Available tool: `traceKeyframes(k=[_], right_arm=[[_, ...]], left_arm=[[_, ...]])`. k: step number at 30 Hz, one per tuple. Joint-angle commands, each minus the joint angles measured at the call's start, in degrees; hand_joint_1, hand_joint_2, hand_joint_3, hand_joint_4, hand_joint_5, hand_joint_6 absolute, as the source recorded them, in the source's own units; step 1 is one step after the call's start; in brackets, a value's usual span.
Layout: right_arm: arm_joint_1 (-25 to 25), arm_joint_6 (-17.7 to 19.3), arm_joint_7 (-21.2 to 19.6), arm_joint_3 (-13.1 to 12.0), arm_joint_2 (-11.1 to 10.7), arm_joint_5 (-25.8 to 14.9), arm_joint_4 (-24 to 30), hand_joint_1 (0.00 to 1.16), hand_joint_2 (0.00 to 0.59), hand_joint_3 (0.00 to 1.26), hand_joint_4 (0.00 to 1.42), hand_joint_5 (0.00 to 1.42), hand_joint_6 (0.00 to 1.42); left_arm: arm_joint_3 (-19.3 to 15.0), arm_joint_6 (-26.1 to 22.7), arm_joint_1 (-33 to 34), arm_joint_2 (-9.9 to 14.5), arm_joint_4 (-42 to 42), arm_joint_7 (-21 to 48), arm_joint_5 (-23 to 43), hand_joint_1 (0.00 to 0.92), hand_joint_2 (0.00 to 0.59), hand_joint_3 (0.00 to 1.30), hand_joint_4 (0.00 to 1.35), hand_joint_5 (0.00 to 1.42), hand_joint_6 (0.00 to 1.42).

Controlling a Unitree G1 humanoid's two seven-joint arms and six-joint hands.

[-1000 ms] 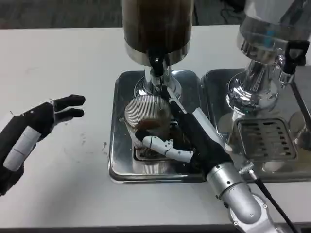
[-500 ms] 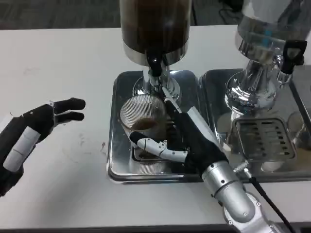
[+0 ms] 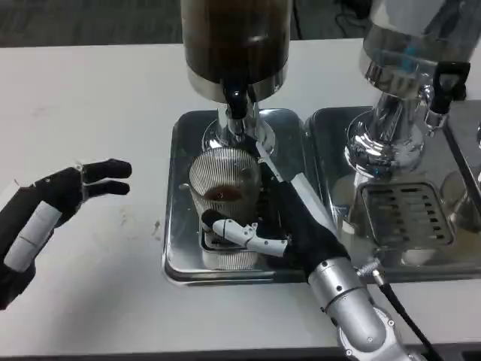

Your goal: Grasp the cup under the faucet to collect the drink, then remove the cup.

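A: Where is the clear ribbed plastic cup [image 3: 224,180] sitting?

B: It is standing upright on the square steel drip tray [image 3: 174,226], at six o'clock from the black faucet [image 3: 237,101] of the dark-filled cylindrical drink dispenser [image 3: 234,37]. A brown drink is showing inside it.

A: And the right hand [image 3: 289,226]?

B: It is open around the cup, thumb crossing the wall at six o'clock, fingers wrapping round from three o'clock.

A: How is that cup likely to handle?

B: Thin and light, I judge, with walls that flex under a squeeze. Liquid is making it heavier and ready to slosh, and the plastic may be slippery when wet.

A: So where to hold?

B: Around the mid wall, where the ribs are giving purchase, with gentle pressure, keeping it level.

A: The left hand [image 3: 52,203]?

B: It is hovering over the white desk [image 3: 90,83] at nine o'clock from the tray, released, holding nothing.
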State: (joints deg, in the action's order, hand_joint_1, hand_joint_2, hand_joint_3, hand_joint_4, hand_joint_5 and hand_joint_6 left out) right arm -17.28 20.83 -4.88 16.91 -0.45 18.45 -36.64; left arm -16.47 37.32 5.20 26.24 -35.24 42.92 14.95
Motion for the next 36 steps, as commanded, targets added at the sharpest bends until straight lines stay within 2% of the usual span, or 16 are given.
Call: traceKeyframes(k=[1,3,7,9,15,21,22,30,36], right_arm=[[0.8,-0.8,1.1,1.2,1.3,0.3,-3.1,0.67,0.204,0.00,0.00,0.03,0.10],[0.8,-0.3,0.7,1.1,1.8,0.1,-4.0,0.67,0.208,0.00,0.00,0.06,0.14],[0.5,1.2,-0.9,0.9,2.8,0.0,-6.6,0.68,0.203,0.01,0.12,0.17,0.26],[0.3,2.5,-2.2,0.7,3.3,-0.1,-8.4,0.69,0.197,0.05,0.18,0.23,0.32],[-0.8,10.3,-7.0,-0.7,5.7,-1.0,-16.9,0.74,0.196,0.15,0.29,0.34,0.42],[-1.6,15.3,-10.5,-1.0,6.7,-0.7,-21.1,0.75,0.191,0.26,0.40,0.45,0.53],[-1.6,15.8,-10.9,-1.1,6.7,-0.7,-21.5,0.76,0.195,0.28,0.42,0.47,0.56],[-1.1,20.2,-15.3,-2.4,7.0,-0.7,-22.7,0.86,0.190,0.41,0.62,0.77,1.12],[-0.5,21.6,-19.0,-2.9,7.0,0.2,-22.4,0.88,0.183,0.49,0.71,0.89,1.26]], left_arm=[[0.5,-0.7,-0.2,0.9,-0.3,-0.5,-0.5,0.000,0.087,0.39,0.27,0.31,0.17],[0.5,-0.7,-0.2,1.0,-0.3,-0.5,-0.5,0.000,0.087,0.39,0.28,0.32,0.17],[0.4,-0.7,-0.3,1.2,-0.5,-0.5,-0.5,0.000,0.084,0.41,0.29,0.33,0.18],[0.3,-0.7,-0.3,1.3,-0.6,-0.6,-0.5,0.000,0.083,0.41,0.29,0.33,0.19],[0.2,-0.7,-0.6,1.6,-0.7,-0.6,-0.6,0.000,0.077,0.42,0.29,0.33,0.19],[0.1,-0.8,-0.8,1.9,-0.6,-0.6,-0.5,0.000,0.074,0.42,0.30,0.34,0.19],[0.1,-0.8,-0.8,1.9,-0.6,-0.5,-0.4,0.000,0.074,0.42,0.30,0.34,0.19],[0.5,-0.8,-0.1,1.9,-1.4,-0.4,-0.6,0.000,0.074,0.43,0.31,0.34,0.19],[0.7,-0.8,0.2,1.9,-2.2,-0.2,-0.7,0.000,0.074,0.43,0.32,0.35,0.20]])
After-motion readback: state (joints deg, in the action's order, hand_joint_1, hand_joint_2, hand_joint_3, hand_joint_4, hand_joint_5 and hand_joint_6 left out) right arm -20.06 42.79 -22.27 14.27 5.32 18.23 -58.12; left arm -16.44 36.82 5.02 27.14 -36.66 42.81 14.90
